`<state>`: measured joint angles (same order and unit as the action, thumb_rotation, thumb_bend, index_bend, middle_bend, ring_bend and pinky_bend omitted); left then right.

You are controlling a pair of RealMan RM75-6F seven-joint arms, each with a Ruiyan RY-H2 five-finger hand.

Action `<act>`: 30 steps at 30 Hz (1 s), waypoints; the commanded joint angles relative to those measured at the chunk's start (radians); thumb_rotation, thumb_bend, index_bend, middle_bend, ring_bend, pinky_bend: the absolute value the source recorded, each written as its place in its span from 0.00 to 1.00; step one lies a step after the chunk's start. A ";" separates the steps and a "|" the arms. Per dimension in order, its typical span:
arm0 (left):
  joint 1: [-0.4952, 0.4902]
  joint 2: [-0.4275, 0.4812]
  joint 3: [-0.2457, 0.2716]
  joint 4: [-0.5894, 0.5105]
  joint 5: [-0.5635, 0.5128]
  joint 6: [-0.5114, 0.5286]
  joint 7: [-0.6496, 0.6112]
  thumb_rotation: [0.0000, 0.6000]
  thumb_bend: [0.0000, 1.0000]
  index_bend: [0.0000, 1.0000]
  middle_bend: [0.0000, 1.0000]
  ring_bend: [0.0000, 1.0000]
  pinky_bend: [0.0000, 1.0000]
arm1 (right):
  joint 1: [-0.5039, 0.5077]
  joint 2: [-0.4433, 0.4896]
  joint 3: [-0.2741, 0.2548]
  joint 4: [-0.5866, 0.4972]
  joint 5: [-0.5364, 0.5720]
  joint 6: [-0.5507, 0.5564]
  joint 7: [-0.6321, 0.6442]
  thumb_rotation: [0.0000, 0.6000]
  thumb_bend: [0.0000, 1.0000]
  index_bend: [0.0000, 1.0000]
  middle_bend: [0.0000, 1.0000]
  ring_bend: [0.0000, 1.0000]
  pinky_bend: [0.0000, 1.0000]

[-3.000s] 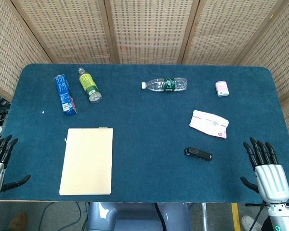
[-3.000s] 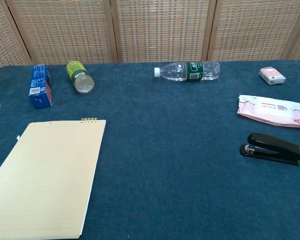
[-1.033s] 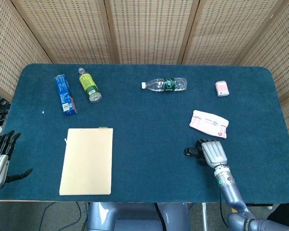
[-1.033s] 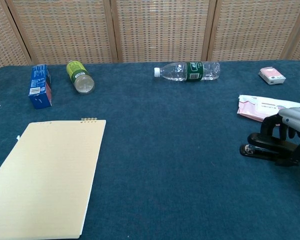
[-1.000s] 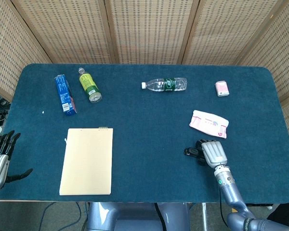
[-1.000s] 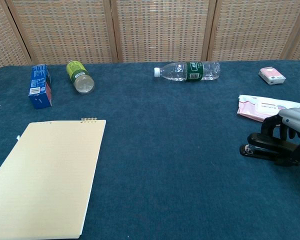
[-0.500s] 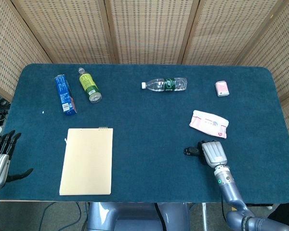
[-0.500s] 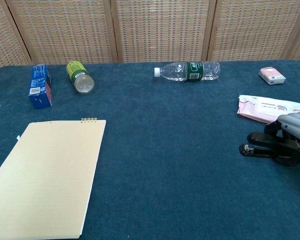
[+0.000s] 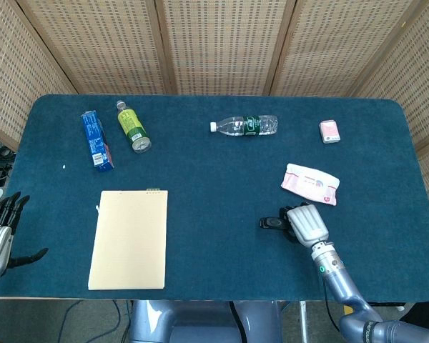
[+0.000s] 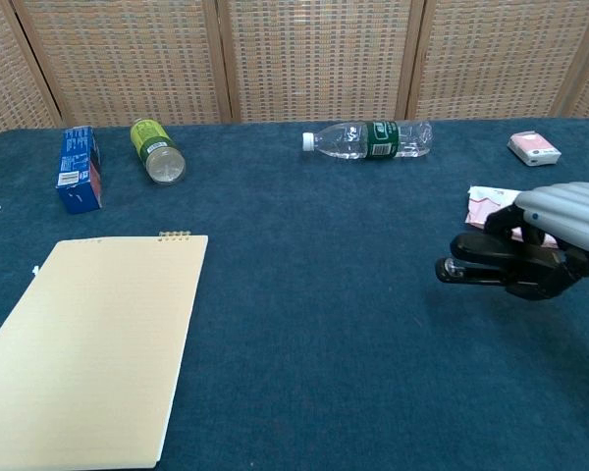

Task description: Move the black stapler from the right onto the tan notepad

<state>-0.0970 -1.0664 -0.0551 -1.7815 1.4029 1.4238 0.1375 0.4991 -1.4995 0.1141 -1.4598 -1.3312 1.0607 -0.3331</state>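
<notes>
My right hand [image 9: 305, 223] [image 10: 560, 231] grips the black stapler [image 9: 273, 223] [image 10: 481, 267] from above and holds it off the blue table, its front end pointing left. The tan notepad [image 9: 129, 239] [image 10: 83, 345] lies flat at the front left, well apart from the stapler. At the table's left front edge my left hand [image 9: 0, 239] hangs with its fingers spread and nothing in it; the chest view does not show it.
A pink wipes pack [image 9: 311, 184] [image 10: 491, 206] lies just behind my right hand. Further back are a clear water bottle [image 9: 244, 126] [image 10: 369, 138] and a small pink box [image 9: 329, 131] [image 10: 534, 147]. A blue carton [image 9: 96, 138] [image 10: 79, 169] and a green bottle [image 9: 132, 126] [image 10: 155, 150] lie at the back left.
My right hand closed on the stapler, lifted it off the table and carried it a little to the left. The left hand has hardly moved.
</notes>
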 commanded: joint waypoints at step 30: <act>-0.042 -0.015 -0.055 0.052 -0.185 -0.076 0.013 1.00 0.00 0.00 0.00 0.00 0.00 | 0.730 -0.074 -0.099 0.172 -0.667 -0.285 0.571 1.00 0.80 0.61 0.58 0.58 0.46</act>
<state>-0.1375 -1.0793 -0.1099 -1.7316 1.2212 1.3502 0.1470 1.1882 -1.5308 0.0491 -1.3485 -1.9530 0.7467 0.2074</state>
